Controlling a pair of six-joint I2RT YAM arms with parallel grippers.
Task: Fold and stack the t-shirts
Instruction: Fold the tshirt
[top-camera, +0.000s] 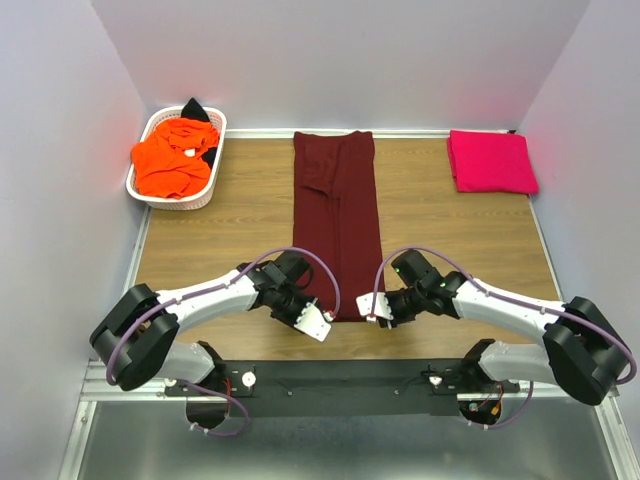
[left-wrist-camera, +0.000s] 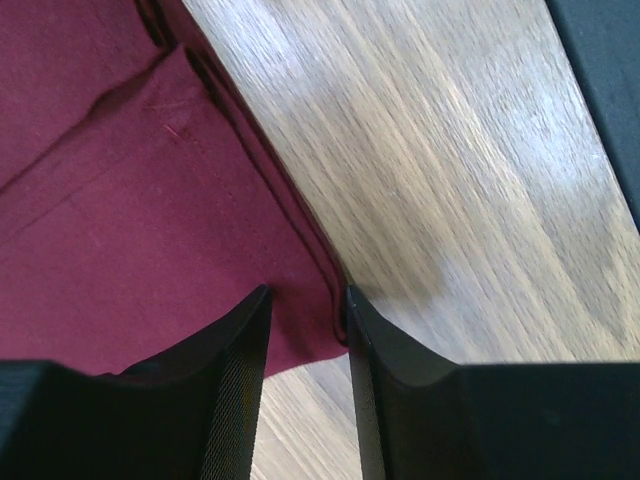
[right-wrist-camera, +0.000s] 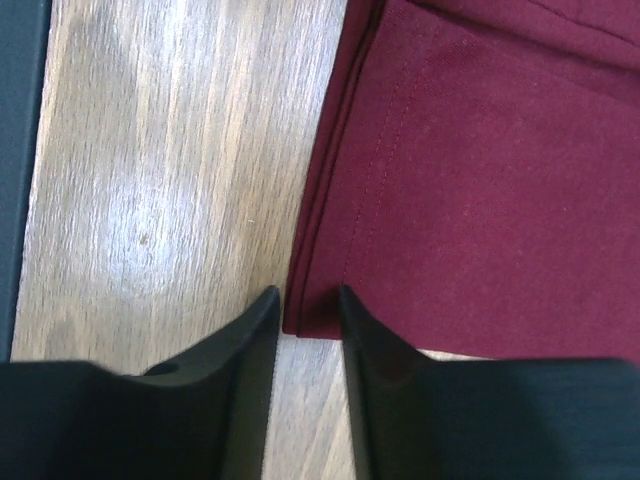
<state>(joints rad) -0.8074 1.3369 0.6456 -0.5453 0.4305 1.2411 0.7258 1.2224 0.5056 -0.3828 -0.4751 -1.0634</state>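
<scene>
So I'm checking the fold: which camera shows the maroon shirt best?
Top external: the whole maroon shirt lies there as one long narrow strip. The left wrist view shows only its near left corner, the right wrist only its near right corner.

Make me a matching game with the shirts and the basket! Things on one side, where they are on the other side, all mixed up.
Things:
1. maroon t-shirt
2. pink t-shirt
3. orange t-shirt
4. white basket

Places:
A. folded flat at the far right of the table
B. bunched up inside the basket
C. a long strip down the middle of the table
D. at the far left corner of the table

Pairs: 1-C, 2-A, 3-B, 4-D.
</scene>
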